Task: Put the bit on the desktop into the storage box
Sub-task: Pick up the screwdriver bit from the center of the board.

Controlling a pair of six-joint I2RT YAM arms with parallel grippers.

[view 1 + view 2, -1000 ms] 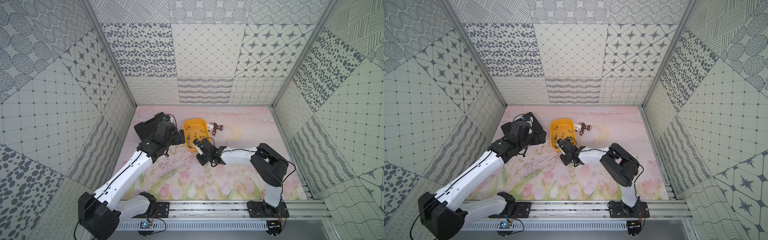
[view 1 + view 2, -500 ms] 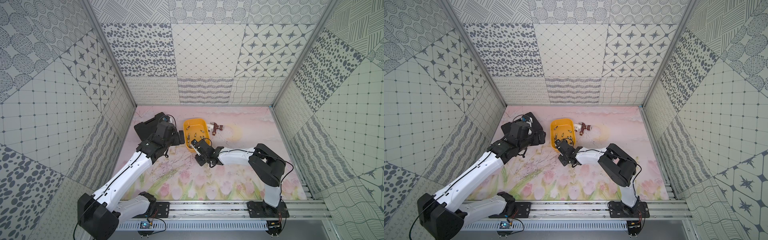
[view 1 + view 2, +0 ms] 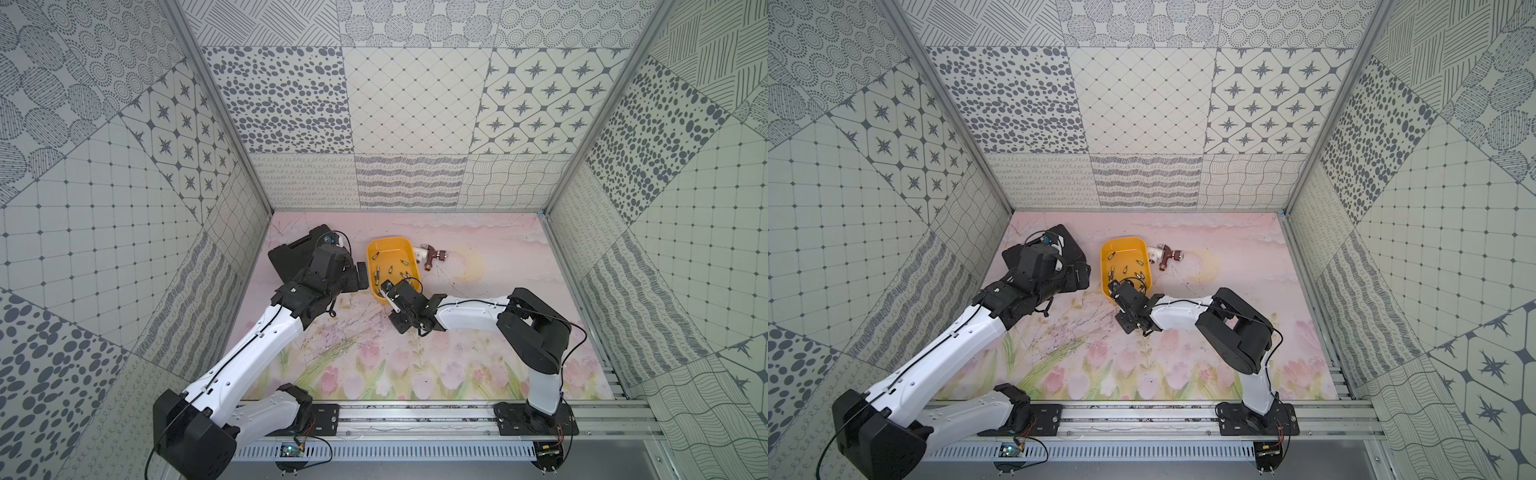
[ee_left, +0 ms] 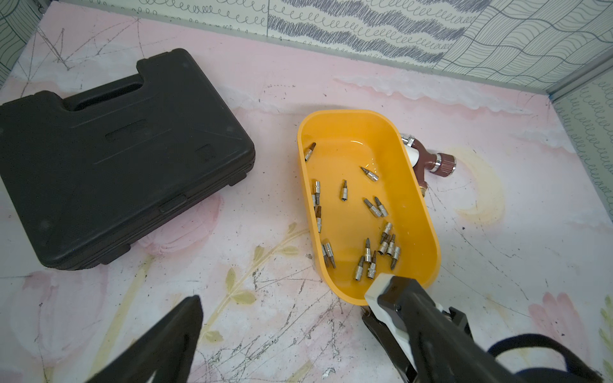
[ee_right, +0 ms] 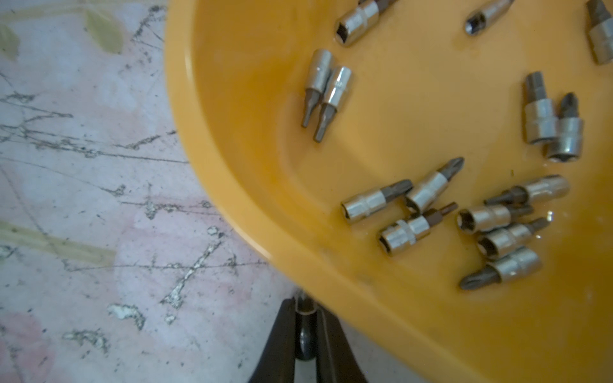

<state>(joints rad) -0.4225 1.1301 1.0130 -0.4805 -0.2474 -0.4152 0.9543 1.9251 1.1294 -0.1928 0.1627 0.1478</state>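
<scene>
The bit (image 5: 302,311) shows only as a chrome collar with a dark stub. It is pinched between the nearly closed fingers of the right gripper (image 5: 303,306), just outside the rim of the yellow storage box (image 5: 212,132) and at its 6 o'clock end in both top views. The fingers hide its tip, and I cannot tell whether it touches the bench (image 5: 99,199). Other bits (image 5: 428,195) lie loose inside the box. The left gripper (image 4: 282,308), at the box's 9 o'clock, has its fingers spread wide and holds nothing.

Yellow storage box (image 4: 426,215) holding loose bits (image 4: 367,252), shut black case (image 4: 116,159) nearby, floral pink desktop (image 4: 265,199)
</scene>
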